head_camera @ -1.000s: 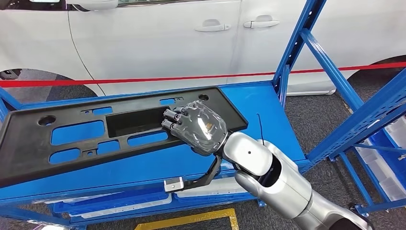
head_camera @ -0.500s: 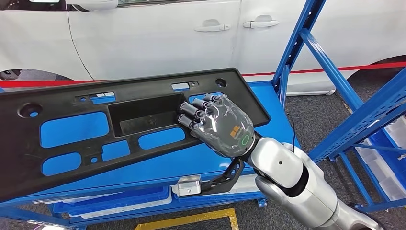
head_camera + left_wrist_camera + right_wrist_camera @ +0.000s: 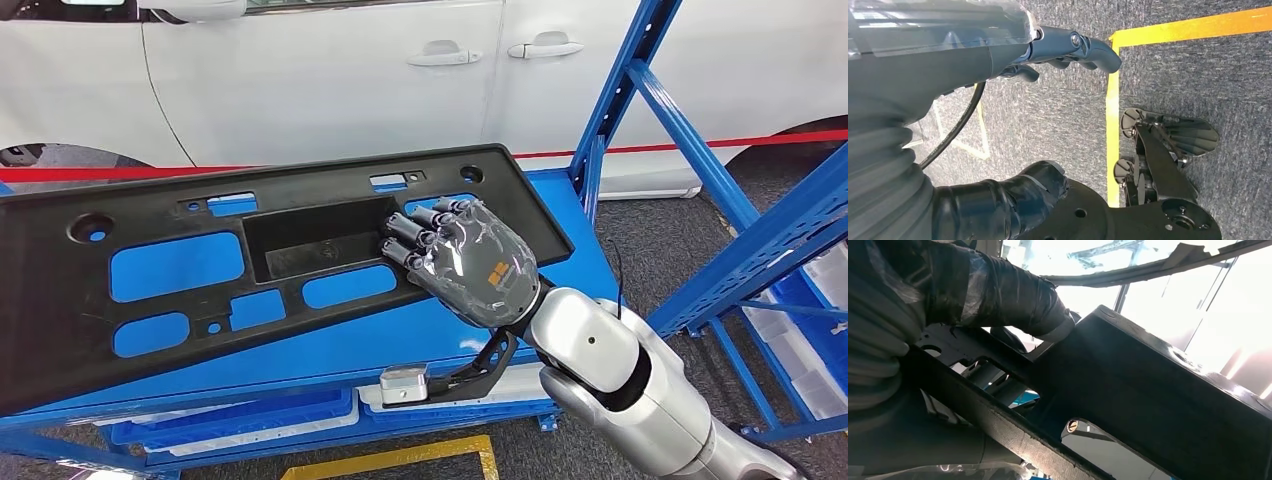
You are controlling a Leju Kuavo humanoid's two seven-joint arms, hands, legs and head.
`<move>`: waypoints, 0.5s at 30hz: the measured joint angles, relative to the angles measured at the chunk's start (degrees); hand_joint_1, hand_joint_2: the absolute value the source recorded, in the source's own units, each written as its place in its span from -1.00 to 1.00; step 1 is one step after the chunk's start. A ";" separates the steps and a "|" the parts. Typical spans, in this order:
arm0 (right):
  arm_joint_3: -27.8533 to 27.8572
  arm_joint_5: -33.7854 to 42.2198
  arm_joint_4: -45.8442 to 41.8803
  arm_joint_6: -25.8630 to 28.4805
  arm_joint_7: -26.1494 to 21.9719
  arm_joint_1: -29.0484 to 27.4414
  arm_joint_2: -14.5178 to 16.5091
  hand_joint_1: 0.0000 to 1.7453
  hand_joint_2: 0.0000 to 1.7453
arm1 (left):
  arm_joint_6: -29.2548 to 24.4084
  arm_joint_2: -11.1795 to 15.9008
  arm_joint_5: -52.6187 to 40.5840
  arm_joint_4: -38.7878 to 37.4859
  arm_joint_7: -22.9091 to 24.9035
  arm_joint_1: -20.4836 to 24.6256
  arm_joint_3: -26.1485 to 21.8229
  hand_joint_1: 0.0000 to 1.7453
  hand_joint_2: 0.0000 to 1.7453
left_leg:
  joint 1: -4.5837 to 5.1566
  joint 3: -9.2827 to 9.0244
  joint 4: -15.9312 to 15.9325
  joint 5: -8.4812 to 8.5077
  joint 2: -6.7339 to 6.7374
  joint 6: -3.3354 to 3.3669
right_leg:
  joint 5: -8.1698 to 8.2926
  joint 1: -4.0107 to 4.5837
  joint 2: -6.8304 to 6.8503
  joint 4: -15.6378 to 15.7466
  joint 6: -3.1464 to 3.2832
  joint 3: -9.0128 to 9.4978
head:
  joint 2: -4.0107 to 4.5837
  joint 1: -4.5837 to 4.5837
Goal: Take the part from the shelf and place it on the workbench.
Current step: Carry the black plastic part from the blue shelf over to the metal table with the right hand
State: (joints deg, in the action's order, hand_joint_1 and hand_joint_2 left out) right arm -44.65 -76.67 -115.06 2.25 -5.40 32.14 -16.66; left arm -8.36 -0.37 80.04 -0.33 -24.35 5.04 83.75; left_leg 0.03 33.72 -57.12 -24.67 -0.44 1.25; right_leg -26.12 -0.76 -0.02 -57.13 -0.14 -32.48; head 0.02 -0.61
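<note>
A long black plastic part (image 3: 180, 270) with several cut-outs and a sunken tray in its middle hangs tilted above the blue shelf (image 3: 560, 215). My right hand (image 3: 465, 262) grips it at the right rim of that tray, fingers hooked into the recess. In the right wrist view the part's dark underside (image 3: 1148, 390) runs across close up, with my thumb (image 3: 1008, 295) wrapped against it. My left hand (image 3: 998, 55) hangs over the floor, fingers open and holding nothing.
A white car (image 3: 330, 70) stands behind a red tape line (image 3: 650, 147). Blue shelf uprights (image 3: 700, 130) rise at the right, with white bins (image 3: 810, 350) beyond them. Grey carpet with a yellow line (image 3: 1113, 125) lies below.
My right hand has lifted the part off the shelf and drawn it up and to the right; its far edge now overlaps the car door.
</note>
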 joint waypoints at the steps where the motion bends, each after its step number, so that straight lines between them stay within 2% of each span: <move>1: 0.01 0.00 -0.01 0.00 0.00 0.00 -0.01 1.00 1.00 | 0.03 0.02 0.00 0.00 0.00 0.00 -0.03 -1.00 1.00 | 0.00 0.00 0.00 0.00 0.00 0.00 | 0.00 0.00 0.00 0.00 0.00 0.00 | 0.00 0.00; 15: -0.05 -0.90 -0.32 2.57 -2.40 0.04 -0.68 1.00 1.00 | -0.12 0.07 0.00 0.00 0.68 0.38 -0.08 -1.00 1.00 | 0.00 0.00 0.00 0.00 0.00 0.00 | 0.00 0.00 0.00 0.00 0.00 0.01 | 0.00 0.00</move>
State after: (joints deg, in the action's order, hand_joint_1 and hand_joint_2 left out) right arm -44.70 -77.57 -115.38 4.83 -7.80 32.19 -17.34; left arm -8.48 -0.31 80.04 -0.33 -23.67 5.41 83.67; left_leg 0.03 33.72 -57.12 -24.67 -0.44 1.25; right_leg -26.12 -0.76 -0.02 -57.13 -0.14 -32.47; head 0.02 -0.61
